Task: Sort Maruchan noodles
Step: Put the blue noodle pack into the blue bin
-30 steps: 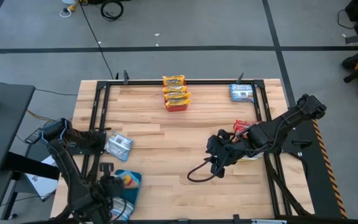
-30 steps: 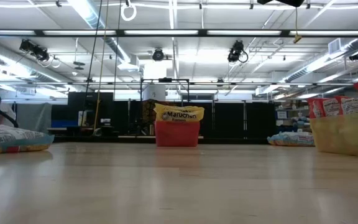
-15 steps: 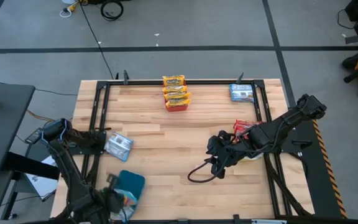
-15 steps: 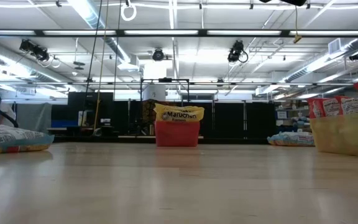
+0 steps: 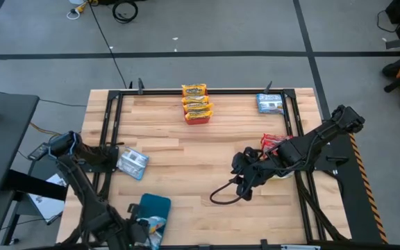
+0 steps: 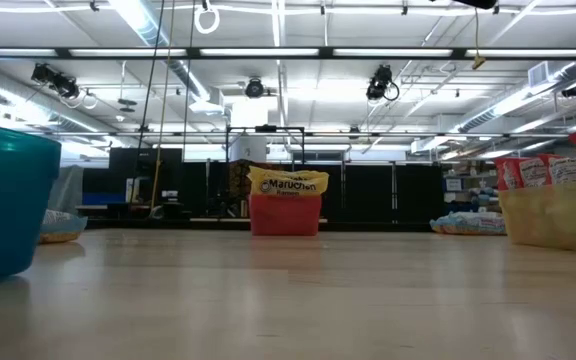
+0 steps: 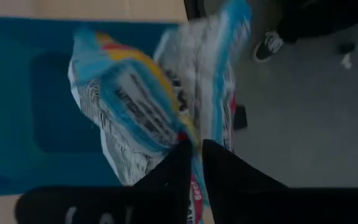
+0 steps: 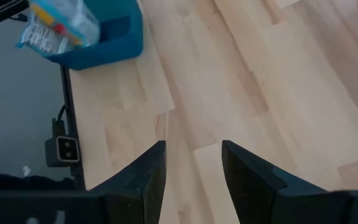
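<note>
— Where are the noodles seen?
— Blue-edged packets (image 7: 148,106) are pinched between the nearly closed fingers of the left gripper (image 7: 194,163), just above the blue tray (image 5: 153,207) at the table's near left edge. Taking that tray as the landmark, one more blue-edged packet (image 5: 132,162) is found lying on the wood just beyond it, toward the far side. Yellow-edged packets (image 5: 196,101) are stacked in a red tray (image 6: 285,214) well beyond it, at the middle of the far edge, and another blue packet (image 5: 270,103) is seen at the far right corner. Red-edged packets (image 6: 548,168) are stood in a yellow tray (image 6: 558,221) far to the tray's right.
— And the other arm?
— The right gripper (image 8: 191,163) is held over bare wooden table (image 5: 186,167), well to the right of the blue tray; its fingers are parted and nothing is gripped between them
</note>
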Controlling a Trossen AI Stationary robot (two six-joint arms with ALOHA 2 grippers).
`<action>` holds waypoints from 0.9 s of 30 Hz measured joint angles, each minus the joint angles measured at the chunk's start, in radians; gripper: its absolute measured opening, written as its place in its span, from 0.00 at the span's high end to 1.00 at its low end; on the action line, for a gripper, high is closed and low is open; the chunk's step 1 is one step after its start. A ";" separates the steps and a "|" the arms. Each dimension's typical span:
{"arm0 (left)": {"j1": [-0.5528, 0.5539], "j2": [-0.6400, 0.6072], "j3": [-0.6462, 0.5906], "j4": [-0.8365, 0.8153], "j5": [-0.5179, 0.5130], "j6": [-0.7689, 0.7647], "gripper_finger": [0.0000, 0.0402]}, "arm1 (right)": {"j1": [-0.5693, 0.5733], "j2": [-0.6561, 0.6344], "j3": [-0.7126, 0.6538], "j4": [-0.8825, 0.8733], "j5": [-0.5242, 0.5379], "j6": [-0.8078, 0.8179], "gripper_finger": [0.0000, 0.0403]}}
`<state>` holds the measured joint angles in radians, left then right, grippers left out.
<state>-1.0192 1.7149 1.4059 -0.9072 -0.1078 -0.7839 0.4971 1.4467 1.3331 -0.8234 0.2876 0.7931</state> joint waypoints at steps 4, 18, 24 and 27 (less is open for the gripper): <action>0.024 0.000 0.000 0.033 -0.004 -0.017 0.84 | 0.001 0.000 0.000 0.000 -0.027 0.001 0.60; 0.150 -0.080 0.002 -0.056 -0.114 -0.067 0.73 | 0.006 0.000 0.000 0.000 -0.056 -0.009 0.60; 0.279 -0.065 -0.091 -0.006 -0.129 -0.094 0.77 | 0.011 0.000 0.000 0.000 -0.028 0.007 0.60; 0.307 -0.046 -0.171 0.141 -0.054 -0.045 0.79 | 0.024 0.000 0.000 0.000 -0.022 0.023 0.60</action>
<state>-0.7124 1.6684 1.2352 -0.7664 -0.1620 -0.8287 0.5207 1.4464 1.3331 -0.8237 0.2653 0.8162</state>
